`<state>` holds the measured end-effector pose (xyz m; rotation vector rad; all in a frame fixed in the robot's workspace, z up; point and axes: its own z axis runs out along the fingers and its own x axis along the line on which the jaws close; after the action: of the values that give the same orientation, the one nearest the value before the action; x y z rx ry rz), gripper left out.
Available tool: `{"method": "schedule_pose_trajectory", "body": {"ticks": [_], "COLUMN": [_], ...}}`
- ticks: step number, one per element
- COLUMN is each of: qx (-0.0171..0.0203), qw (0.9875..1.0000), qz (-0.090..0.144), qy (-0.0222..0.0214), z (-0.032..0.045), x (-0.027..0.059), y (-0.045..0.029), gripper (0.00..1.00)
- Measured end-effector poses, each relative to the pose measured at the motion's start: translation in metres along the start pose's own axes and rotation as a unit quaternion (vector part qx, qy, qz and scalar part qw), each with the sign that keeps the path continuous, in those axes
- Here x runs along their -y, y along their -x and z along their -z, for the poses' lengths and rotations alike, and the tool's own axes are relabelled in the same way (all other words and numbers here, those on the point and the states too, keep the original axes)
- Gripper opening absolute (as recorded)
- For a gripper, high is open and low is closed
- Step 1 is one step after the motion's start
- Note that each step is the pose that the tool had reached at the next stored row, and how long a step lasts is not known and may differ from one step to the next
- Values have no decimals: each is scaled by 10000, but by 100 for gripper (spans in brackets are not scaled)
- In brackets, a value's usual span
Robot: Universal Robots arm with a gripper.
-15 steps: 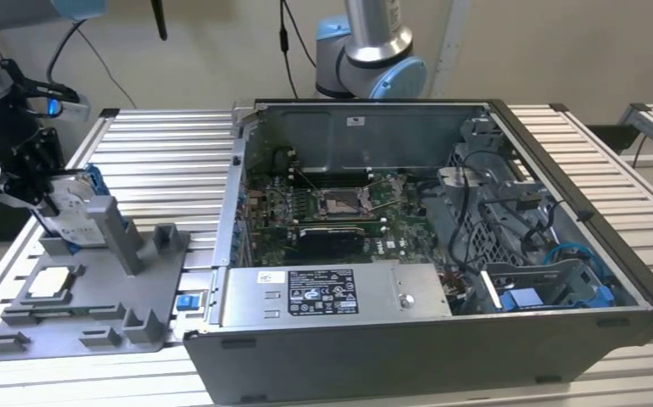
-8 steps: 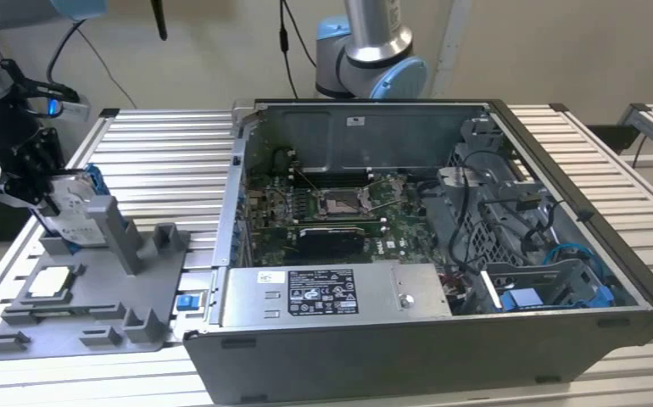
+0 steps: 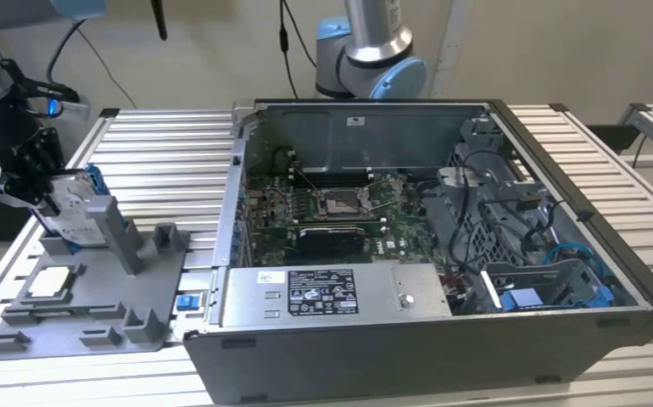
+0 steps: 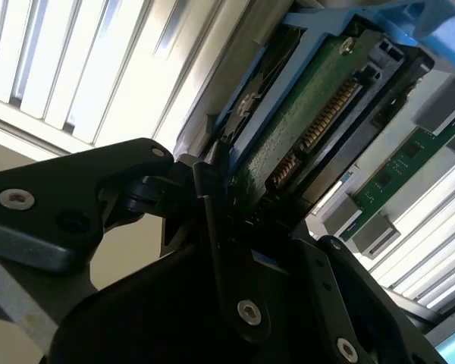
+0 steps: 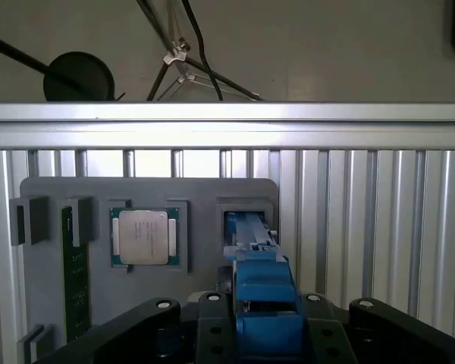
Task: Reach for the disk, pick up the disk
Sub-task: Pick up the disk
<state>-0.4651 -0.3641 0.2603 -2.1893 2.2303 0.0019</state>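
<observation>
Slatted table | tool pinches upright disk | second wrist view adds its green circuit board

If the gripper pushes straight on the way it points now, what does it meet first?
The disk, already right at the gripper; past it, probably the slot of the grey holder.

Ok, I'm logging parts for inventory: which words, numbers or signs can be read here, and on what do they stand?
No text can be quoted as it reads.
Label on the power-supply box: black-and-white print, too small to read.
White sticker on the computer case's back wall: too small to read.
Chip lid: faint markings, not legible.
Disk: no readable text shows.
</observation>
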Motion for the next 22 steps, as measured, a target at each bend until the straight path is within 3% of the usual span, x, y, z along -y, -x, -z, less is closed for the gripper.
{"method": "schedule_pose_trajectory", "body": {"ticks": [10, 22], "qx": [2, 0], "qw": [10000, 10000], "qz": [0, 0], "qy": [-3, 0], "z": [25, 336], "x": [0, 3], "y": [1, 4], "gripper": [0, 0]}}
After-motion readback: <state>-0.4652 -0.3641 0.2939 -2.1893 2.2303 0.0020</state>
